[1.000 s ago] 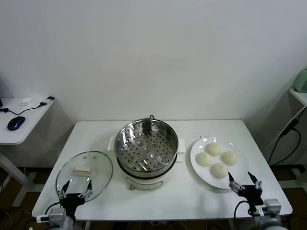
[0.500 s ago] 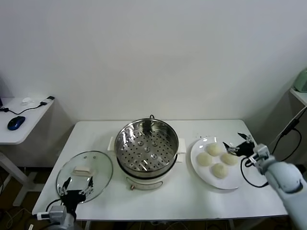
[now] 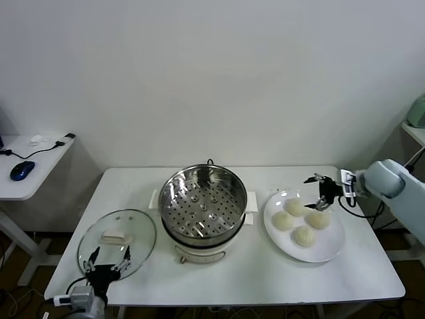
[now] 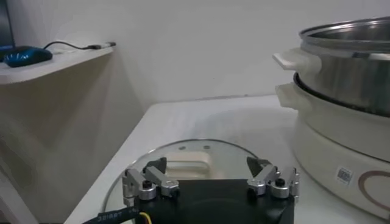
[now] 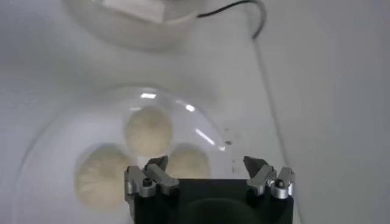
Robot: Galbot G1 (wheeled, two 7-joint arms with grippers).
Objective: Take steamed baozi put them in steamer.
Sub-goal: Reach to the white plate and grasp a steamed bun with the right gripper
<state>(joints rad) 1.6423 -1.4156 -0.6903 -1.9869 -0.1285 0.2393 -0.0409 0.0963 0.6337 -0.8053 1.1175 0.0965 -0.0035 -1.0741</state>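
Four pale baozi (image 3: 295, 207) lie on a white plate (image 3: 330, 243) at the table's right. The steel steamer (image 3: 202, 206) with its perforated floor stands empty in the table's middle. My right gripper (image 3: 317, 191) hovers open and empty over the plate's far edge, just above the buns. In the right wrist view three baozi (image 5: 148, 129) show ahead of the open gripper (image 5: 206, 164) on the plate (image 5: 61, 134). My left gripper (image 3: 106, 262) is open and empty at the table's front left, by the lid; it also shows in the left wrist view (image 4: 210, 165).
A round glass lid (image 3: 117, 240) with a white handle lies flat at the front left, also in the left wrist view (image 4: 183, 163). The steamer's white base (image 4: 341, 152) stands beside it. A side desk with a mouse (image 3: 22, 170) is at the far left.
My right arm has moved back from the table's front right edge and swung in over the plate's far side. The left gripper has barely moved.
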